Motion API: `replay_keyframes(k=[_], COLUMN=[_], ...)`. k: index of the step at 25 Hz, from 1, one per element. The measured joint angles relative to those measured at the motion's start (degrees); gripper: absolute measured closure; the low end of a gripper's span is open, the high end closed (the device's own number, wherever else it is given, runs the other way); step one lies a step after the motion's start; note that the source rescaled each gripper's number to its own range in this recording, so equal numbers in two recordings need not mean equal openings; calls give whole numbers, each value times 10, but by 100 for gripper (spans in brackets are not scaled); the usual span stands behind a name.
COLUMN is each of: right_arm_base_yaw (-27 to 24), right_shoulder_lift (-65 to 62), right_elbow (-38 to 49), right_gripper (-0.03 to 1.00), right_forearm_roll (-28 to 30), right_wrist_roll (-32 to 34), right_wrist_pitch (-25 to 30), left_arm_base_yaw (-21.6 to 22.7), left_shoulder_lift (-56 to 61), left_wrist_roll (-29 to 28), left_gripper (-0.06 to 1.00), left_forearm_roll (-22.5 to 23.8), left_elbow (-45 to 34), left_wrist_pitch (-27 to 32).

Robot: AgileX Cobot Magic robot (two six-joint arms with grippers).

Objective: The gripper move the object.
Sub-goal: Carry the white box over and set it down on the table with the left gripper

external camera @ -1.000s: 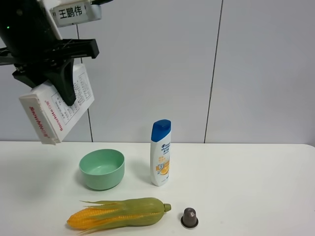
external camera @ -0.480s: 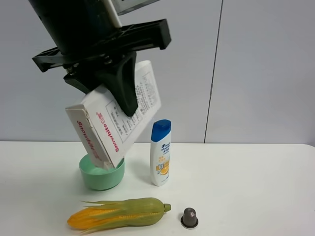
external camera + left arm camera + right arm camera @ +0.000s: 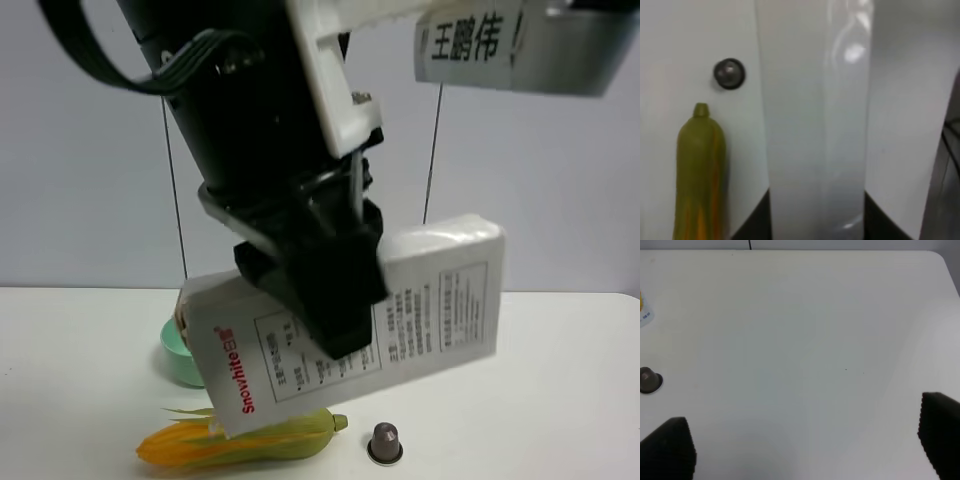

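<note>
Here, at the far left, a green bowl (image 3: 172,352) peeks out behind the load, with a husked corn cob (image 3: 190,448) lying nearer on the table (image 3: 560,400). Above them the left gripper (image 3: 335,310) is clamped across the middle of the white carton (image 3: 440,300), which hangs in the air, tilted so its red-lettered end dips left over the corn. Its wrist view shows the carton (image 3: 815,125) running down between the fingers, corn cob (image 3: 700,170) and coffee capsule (image 3: 729,73) to one side.

To do this well, I would keep the pinch firm, since a long box can pivot. I would carry it right, past the coffee capsule (image 3: 385,443), level it, and lower onto bare tabletop. Over that right side waits the right gripper (image 3: 805,445), its fingers spread wide and holding nothing, so I would watch the spacing.
</note>
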State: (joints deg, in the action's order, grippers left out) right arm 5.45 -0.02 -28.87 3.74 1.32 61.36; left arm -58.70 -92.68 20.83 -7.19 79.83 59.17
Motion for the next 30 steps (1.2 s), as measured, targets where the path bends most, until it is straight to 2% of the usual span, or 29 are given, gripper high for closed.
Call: replay_keyframes(k=[4,5,8,13,16,19,23,26,30], right_arm_base_yaw=[0,0,0,0,0,0,0,0,0], right_shoulder_lift=[0,0,0,0,0,0,0,0,0], right_elbow=[0,0,0,0,0,0,0,0,0], right_gripper=[-3,-3,-3,-3,-3,-3,-3,-3,-3], right_forearm_roll=[0,0,0,0,0,0,0,0,0], right_wrist_roll=[0,0,0,0,0,0,0,0,0], right_wrist_pitch=[0,0,0,0,0,0,0,0,0], left_arm_base_yaw=[0,0,6,37,56,69,80,82,83], left_shoulder_lift=[-26,-26,-50,-75,-80,-81,-94,-121,-164], left_wrist_roll=[113,113,172,217,228,216,154,109,36], left_gripper=[94,94,94,94,94,94,94,94,94], left_forearm_roll=[3,3,-5,-47,-50,-56,-100,-123,-127], left_elbow=[0,0,0,0,0,0,1,19,71], left_wrist_pitch=[2,2,-1,-17,-40,-77,-128,-133,-129])
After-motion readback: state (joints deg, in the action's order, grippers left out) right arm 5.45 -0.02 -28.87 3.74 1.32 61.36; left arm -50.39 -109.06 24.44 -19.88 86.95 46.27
